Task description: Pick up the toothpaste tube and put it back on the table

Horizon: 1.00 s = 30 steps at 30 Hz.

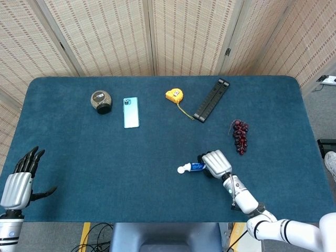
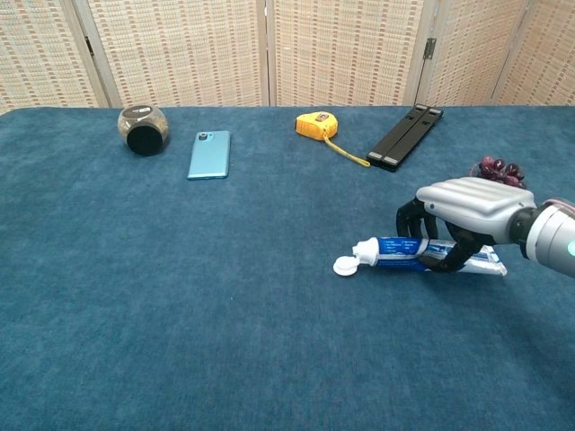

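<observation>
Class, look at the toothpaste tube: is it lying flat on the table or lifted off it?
Lying flat: the toothpaste tube rests lengthwise on the table, right hand curled around it.

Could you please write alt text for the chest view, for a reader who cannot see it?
The robot's right hand closes around a toothpaste tube lying on a blue table, its white cap pointing left. Along the far edge lie a round jar, a phone, a yellow tape measure and a black bar, with grapes behind the hand.

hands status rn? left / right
Left hand: open, fingers apart, holding nothing, at the table's near-left edge.
Right hand: fingers closed around the toothpaste tube, which lies on the table.
</observation>
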### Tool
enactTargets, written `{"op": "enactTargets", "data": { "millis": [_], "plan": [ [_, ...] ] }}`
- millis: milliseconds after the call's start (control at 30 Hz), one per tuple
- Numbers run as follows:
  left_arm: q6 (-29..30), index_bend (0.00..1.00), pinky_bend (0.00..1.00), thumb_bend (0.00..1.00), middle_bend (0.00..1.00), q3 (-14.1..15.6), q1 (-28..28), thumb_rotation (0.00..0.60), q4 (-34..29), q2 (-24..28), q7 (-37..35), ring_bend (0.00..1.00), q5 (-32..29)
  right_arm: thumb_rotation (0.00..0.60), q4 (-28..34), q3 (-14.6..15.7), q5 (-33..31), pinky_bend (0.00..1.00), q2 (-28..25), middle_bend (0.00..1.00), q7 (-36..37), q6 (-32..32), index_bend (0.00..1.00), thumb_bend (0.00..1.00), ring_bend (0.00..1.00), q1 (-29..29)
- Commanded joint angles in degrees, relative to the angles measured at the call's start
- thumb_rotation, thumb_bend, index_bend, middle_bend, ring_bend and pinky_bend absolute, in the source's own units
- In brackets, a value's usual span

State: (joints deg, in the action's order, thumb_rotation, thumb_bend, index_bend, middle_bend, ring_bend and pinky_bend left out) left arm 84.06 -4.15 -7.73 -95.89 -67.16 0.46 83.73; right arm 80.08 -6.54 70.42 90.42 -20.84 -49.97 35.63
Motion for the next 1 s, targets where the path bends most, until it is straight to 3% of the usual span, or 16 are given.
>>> {"op": "enactTargets", "data": {
  "millis": [33,233,367,867,1000],
  "plan": [
    [0.1,0.01,0.14,0.09,0.0,-0.1,-0.1,0.6,0.0,0.1,0.1,0.02,0.1,0.6,0.5,0.1,-0.4,0.57,0.1,0.57,-0.4,-0.2,0.53,0.54,0.49,0.2],
    [-0.2,0.01,0.14,0.09,0.0,-0.3,-0.5,0.6,-0.3,0.3,0.4,0.02,0.4,0.6,0.6,0.4,-1.0,0.59,0.5,0.61,-1.3,-0.6,0.57,0.56,0.52,0.6],
    [-0.7,0.01,0.14,0.09,0.0,-0.6,-1.2,0.6,-0.7,0.8,0.8,0.02,0.8,0.6,1.5,0.0,0.2,0.62,0.2,0.65,1.8,-1.5,0.62,0.6,0.56,0.4],
    [-5.9,0.01,0.14,0.09,0.0,-3.4,-8.0,0.6,-1.7,2.4,-0.1,0.02,4.0,0.6,5.9,-2.0,14.7,0.66,-1.7,0.68,30.8,-10.5,0.66,0.69,0.59,0.1],
    [-7.2,0.0,0.14,0.09,0.0,-4.1,-10.4,0.6,-1.4,2.0,0.2,0.02,5.8,0.6,6.7,-2.7,16.2,0.66,-0.9,0.69,34.6,-11.4,0.67,0.7,0.6,1.0]
  ]
}}
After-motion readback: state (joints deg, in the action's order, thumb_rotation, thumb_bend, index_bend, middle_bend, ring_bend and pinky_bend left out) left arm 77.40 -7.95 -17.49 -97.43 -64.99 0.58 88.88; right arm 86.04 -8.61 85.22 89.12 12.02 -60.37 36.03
